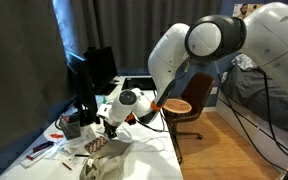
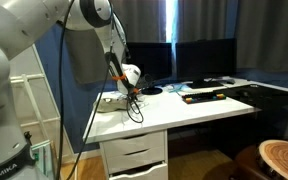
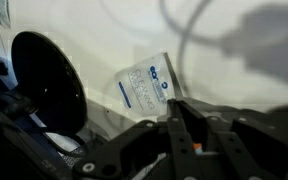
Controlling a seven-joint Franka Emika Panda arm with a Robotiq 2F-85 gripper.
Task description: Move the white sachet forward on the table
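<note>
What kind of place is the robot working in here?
Probably a bedroom with a place to work: a white desk with drawers under it, a dark monitor standing on it, and a chair with a wooden slab on its seat beside it.

white sachet (image 3: pixel 146 85), blue print, held in the jaws, tilted

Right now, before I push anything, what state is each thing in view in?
white sachet: just above the table, gripped between the jaws
hand: low over the table, holding the sachet; shut on it
black round base: resting beside the sachet, apart from it
cable: loose beyond the sachet
drawers: shut, but the lowest in view partly open
monitor: screen dark
</note>
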